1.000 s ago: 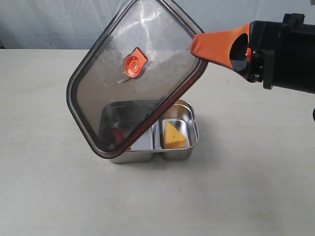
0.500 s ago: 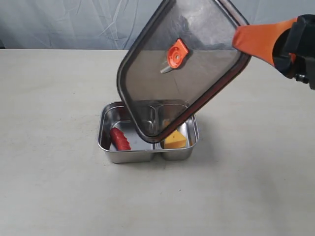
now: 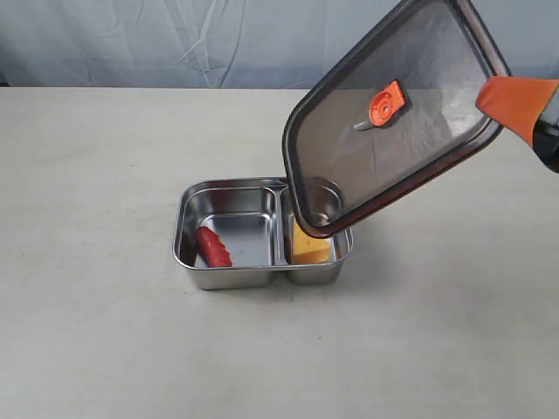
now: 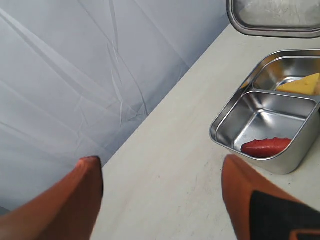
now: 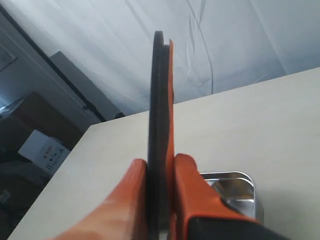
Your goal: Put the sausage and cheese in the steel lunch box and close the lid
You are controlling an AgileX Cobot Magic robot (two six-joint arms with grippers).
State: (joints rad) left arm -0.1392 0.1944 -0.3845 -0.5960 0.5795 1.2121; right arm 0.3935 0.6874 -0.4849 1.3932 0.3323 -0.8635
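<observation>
The steel lunch box [image 3: 188,205] sits mid-table, uncovered. The red sausage [image 3: 211,247] lies in its left compartment and the yellow cheese [image 3: 312,248] in its right one. My right gripper [image 3: 511,100] is shut on an edge of the dark lid [image 3: 393,113], which hangs tilted above and to the right of the box, its low corner over the cheese side. Edge-on, the lid [image 5: 159,100] stands between the right gripper [image 5: 161,165] fingers. My left gripper [image 4: 162,165] is open over bare table, well away from the lunch box [image 4: 235,115] and sausage [image 4: 265,146].
A pale wrinkled cloth backdrop [image 3: 175,39] runs behind the beige table [image 3: 105,332]. Dark furniture and a white box [image 5: 45,150] stand beyond the table's far side in the right wrist view.
The right gripper has carried the lid rightward, away from above the box. Both compartments now show, where the lid covered most of the box a second ago.
</observation>
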